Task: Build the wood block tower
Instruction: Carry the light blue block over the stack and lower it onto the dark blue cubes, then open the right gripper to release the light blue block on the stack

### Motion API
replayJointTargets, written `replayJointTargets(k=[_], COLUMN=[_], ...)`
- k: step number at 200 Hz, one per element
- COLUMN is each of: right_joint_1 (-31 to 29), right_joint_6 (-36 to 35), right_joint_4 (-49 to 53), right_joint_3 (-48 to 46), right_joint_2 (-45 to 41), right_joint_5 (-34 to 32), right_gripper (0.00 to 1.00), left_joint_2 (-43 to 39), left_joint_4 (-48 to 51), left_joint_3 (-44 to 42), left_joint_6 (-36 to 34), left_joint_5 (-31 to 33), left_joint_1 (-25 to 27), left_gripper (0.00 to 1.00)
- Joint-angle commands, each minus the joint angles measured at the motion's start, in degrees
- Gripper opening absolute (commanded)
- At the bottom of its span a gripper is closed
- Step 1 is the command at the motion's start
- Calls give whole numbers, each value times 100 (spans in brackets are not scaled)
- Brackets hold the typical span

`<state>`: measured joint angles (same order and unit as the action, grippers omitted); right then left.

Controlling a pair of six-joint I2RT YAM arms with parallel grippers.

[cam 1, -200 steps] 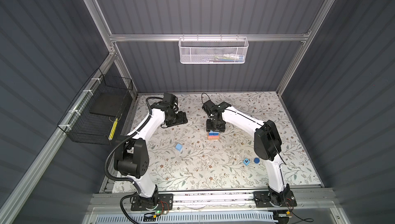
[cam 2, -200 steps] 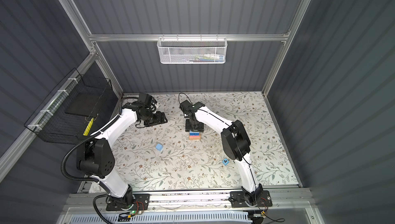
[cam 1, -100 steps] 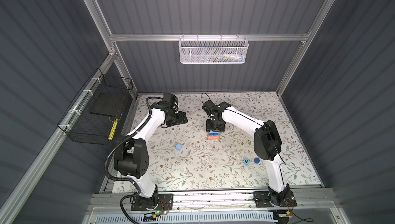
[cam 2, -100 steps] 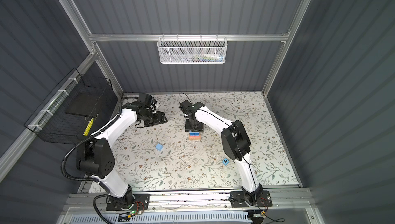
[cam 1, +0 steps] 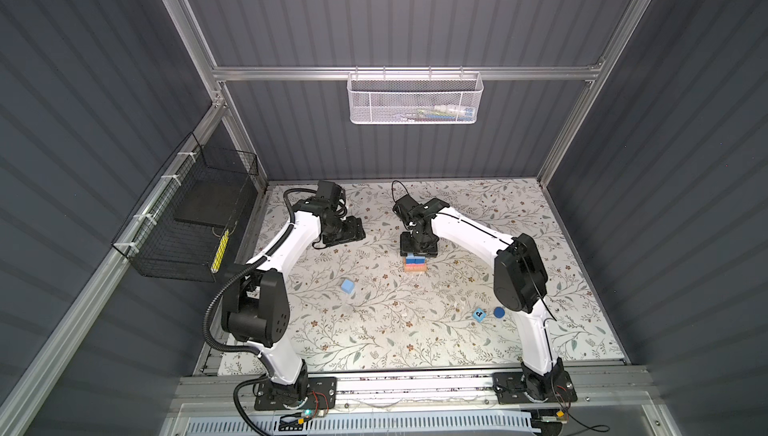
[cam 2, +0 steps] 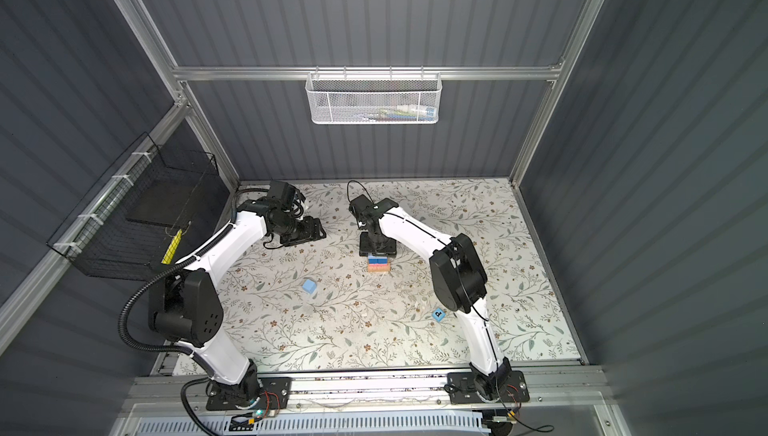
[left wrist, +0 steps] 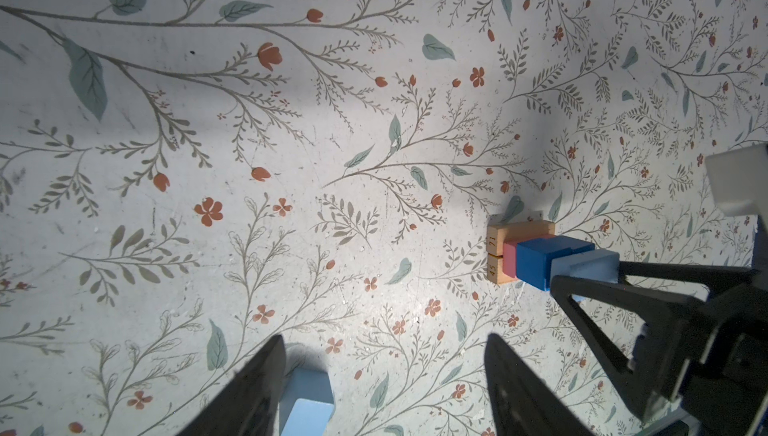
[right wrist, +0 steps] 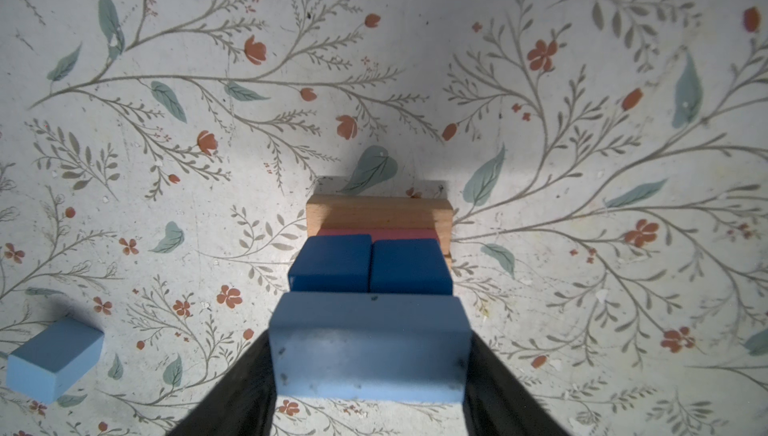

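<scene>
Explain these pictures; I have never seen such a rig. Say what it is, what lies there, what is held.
Two robot arms with grippers work over a flowered table. Two pictures look down from above; two come from wrist cameras. The tower: tan bars, pink bar, two dark blue cubes, and a light blue bar between the fingers of the right gripper; whether they press it is unclear. The left gripper is open, empty. Loose: a light blue cube, a lettered cube, a dark blue cylinder.
</scene>
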<state>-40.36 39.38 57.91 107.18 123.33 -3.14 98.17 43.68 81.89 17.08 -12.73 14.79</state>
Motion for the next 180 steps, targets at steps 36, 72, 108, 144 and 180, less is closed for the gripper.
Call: replayJointTargets(k=[36,72,108,144,180], right_joint_1=[19,20,19,19,28], right_joint_6=[-36,-25,-26,-25,-13], right_joint_4=[71,73,80,89,97], right_joint_3=[154,149,148,159,163], right_joint_2=[130,123,121,102,27], right_joint_5=[-6,-15,-27,-27,-64], right_gripper=[70,70,70,75,82], left_joint_2=[36,38,40,39,28], left_joint_4=[18,18,15,9,9], left_joint_3=[-41,-41,-41,-41,-188], left_joint_6=[-100,-100,-98,-99,-99], left_joint_5=[-127,-129,-137,-146,-142], left_joint_1=[-46,-46,-46,-46,-46], left_gripper=[76,76,76,76,76])
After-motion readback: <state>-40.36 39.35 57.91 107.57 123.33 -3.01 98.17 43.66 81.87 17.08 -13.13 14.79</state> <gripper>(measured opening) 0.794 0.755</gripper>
